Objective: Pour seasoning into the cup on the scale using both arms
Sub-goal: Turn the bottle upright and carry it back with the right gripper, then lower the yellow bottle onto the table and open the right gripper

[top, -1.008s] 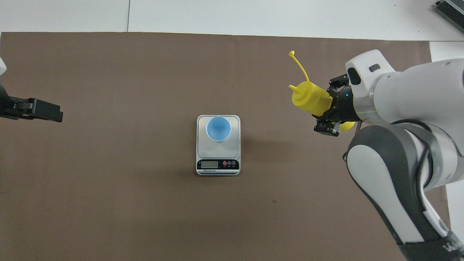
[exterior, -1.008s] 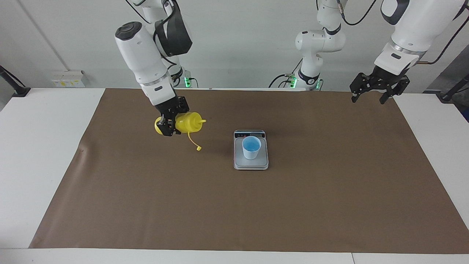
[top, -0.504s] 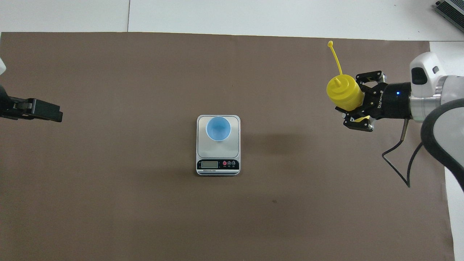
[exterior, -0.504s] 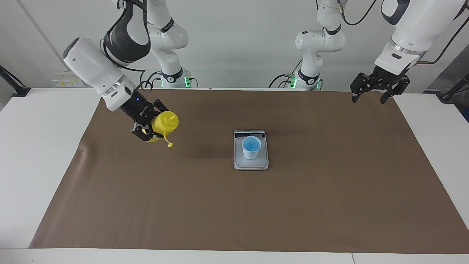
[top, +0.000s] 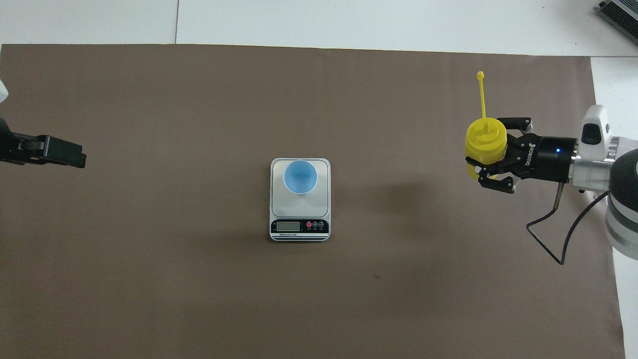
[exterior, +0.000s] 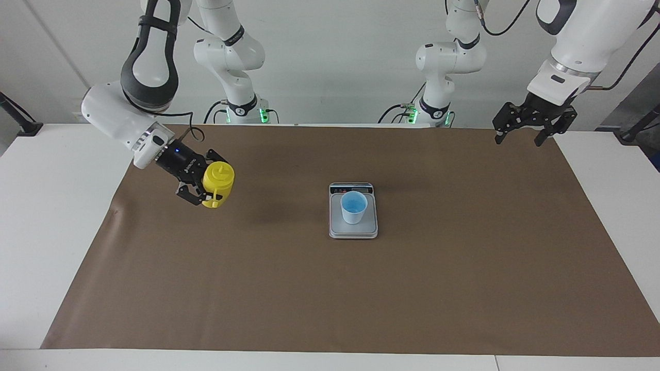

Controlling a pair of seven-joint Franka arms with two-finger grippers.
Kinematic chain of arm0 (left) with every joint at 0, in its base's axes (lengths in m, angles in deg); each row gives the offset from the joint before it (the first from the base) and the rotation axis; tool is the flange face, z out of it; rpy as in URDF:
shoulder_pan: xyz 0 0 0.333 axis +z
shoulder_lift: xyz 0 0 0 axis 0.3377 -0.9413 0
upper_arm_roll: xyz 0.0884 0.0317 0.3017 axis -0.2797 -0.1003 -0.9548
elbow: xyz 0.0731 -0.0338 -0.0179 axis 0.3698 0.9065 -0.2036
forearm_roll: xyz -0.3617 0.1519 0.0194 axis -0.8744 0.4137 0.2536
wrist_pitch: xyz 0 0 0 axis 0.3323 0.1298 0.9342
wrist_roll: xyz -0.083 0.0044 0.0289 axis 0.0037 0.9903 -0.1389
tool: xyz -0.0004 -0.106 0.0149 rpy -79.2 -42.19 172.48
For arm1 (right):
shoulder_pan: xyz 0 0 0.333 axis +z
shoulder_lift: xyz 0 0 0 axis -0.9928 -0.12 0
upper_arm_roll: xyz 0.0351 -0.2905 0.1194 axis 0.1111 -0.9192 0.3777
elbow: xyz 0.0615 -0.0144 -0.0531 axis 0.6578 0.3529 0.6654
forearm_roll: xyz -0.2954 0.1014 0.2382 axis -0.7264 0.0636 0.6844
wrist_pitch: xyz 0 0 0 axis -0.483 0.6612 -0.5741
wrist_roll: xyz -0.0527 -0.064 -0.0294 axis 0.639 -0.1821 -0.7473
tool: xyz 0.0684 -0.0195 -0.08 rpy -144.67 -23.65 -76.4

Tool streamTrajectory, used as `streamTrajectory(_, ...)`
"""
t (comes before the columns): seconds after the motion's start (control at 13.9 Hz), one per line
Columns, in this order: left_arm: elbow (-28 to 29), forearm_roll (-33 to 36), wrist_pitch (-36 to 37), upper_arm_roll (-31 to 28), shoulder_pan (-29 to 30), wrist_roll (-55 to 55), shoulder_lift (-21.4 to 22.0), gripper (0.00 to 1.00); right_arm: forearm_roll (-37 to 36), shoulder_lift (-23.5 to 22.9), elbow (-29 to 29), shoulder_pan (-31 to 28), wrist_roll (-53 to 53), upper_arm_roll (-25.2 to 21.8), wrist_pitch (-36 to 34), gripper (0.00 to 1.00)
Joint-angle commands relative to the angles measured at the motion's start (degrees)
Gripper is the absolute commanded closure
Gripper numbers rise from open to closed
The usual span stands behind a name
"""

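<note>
My right gripper point(exterior: 205, 179) is shut on the yellow seasoning bottle point(exterior: 218, 178) and holds it upright, in the air over the mat toward the right arm's end of the table. Its base does not touch the mat. In the overhead view the bottle point(top: 486, 143) sits in the right gripper point(top: 487, 155), and its tethered cap point(top: 480, 75) sticks out away from the robots. The light-blue cup point(exterior: 353, 206) stands on the silver scale point(exterior: 353, 230) at the table's middle, well apart from the bottle. My left gripper point(exterior: 518, 139) waits open and empty in the air over the left arm's end of the mat.
A brown mat point(exterior: 330, 288) covers the white table. The scale's display strip point(top: 299, 227) faces the robots and the cup point(top: 300, 177) stands on the plate's farther half. The white bases of my two arms point(exterior: 234, 56) point(exterior: 443, 62), with green lights, stand at the robots' edge.
My right arm has swung the bottle away from the scale toward its own end of the table, turned it from lying sideways to upright and lowered it. The left arm has not moved.
</note>
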Motion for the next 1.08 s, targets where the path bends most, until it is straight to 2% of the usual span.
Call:
streamTrajectory(0.0, 0.52, 0.93, 0.58, 0.58, 0.9, -0.27, 0.57, 0.0, 7.84, -0.9, 2.05, -0.76, -7.43, 0.68, 2.81, 1.0)
streamTrajectory(0.29, 0.52, 0.93, 0.58, 0.58, 0.9, -0.27, 0.57, 0.0, 18.04, -3.62, 4.86, -1.99, -19.47, 0.68, 3.18, 1.0)
streamTrajectory(0.58, 0.52, 0.93, 0.58, 0.58, 0.9, -0.27, 0.57, 0.0, 21.91, -5.64, 5.83, -2.52, -24.22, 0.68, 1.95, 1.0)
streamTrajectory(0.86, 0.52, 0.93, 0.58, 0.58, 0.9, -0.27, 0.57, 0.0, 28.67, -11.08, 6.1, -5.51, -31.07, 0.68, -4.19, 1.0)
streamTrajectory(1.01, 0.52, 0.93, 0.58, 0.58, 0.9, -0.27, 0.57, 0.0, 29.13, -13.8, 6.1, -7.17, -34.51, 0.68, -7.61, 1.0)
